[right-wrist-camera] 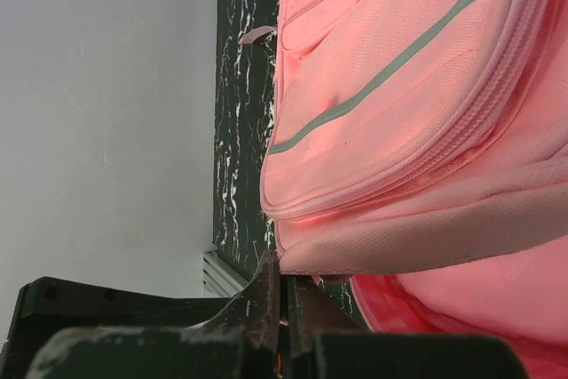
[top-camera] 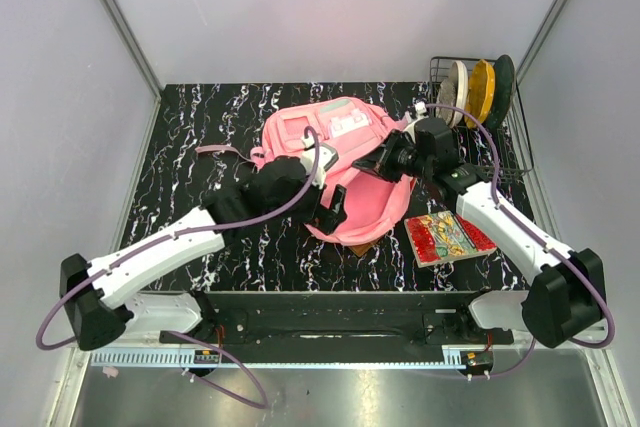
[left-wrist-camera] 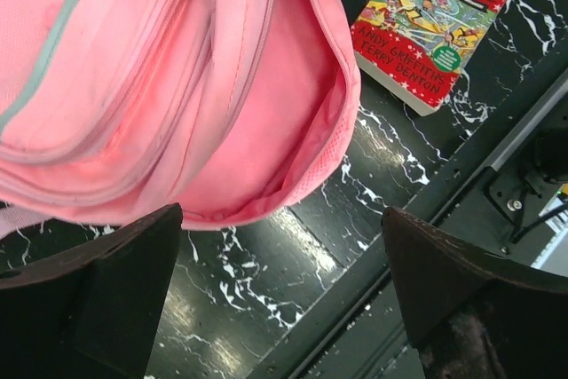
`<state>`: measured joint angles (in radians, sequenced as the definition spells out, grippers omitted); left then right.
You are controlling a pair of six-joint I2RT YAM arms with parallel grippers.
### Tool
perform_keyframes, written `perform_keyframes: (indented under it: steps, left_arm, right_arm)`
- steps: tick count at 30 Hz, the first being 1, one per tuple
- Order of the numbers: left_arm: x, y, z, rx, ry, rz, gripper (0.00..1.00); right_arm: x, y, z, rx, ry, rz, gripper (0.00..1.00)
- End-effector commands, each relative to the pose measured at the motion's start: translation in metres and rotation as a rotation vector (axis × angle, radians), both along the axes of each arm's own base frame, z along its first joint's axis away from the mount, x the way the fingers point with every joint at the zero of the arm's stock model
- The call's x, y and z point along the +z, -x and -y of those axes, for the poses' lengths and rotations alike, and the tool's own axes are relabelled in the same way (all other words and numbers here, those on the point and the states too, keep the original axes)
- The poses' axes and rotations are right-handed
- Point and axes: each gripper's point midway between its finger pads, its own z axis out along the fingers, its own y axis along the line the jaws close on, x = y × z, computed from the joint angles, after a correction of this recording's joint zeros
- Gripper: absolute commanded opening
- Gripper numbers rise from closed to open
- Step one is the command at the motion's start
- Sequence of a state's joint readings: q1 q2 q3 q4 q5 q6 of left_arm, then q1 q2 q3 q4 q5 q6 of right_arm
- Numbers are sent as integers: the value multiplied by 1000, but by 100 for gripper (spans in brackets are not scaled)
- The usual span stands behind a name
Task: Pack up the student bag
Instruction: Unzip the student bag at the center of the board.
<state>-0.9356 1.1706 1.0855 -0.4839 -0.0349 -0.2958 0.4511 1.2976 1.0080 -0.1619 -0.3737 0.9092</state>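
The student bag (top-camera: 340,142) is a large pink backpack lying on the black marbled table, its main opening gaping toward the near edge. My left gripper (top-camera: 330,209) is open and empty, hovering just in front of the opening. In the left wrist view the bag's pink interior (left-wrist-camera: 266,130) lies above my spread gripper (left-wrist-camera: 282,219). My right gripper (top-camera: 385,162) is at the bag's right side. In the right wrist view its fingers (right-wrist-camera: 284,265) are shut on the rim of the bag's upper flap (right-wrist-camera: 399,246), holding it up.
A colourful paperback book (top-camera: 447,237) lies flat on the table right of the bag, also in the left wrist view (left-wrist-camera: 435,24). A wire dish rack (top-camera: 520,147) with plates (top-camera: 480,89) stands at the back right corner. Walls enclose the table.
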Motion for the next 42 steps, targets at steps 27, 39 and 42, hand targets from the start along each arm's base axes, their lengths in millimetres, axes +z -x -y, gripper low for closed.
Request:
perform_keyframes:
  steps: [27, 39, 42]
  left_arm:
    - [12, -78, 43, 45, -194, 263, 0]
    - [16, -68, 22, 112, -162, 243, 0]
    - [19, -65, 17, 120, -145, 249, 0]
  right_arm:
    - [50, 19, 13, -32, -61, 138, 0]
    - [26, 15, 27, -117, -23, 68, 73]
    - [18, 12, 26, -117, -23, 34, 74]
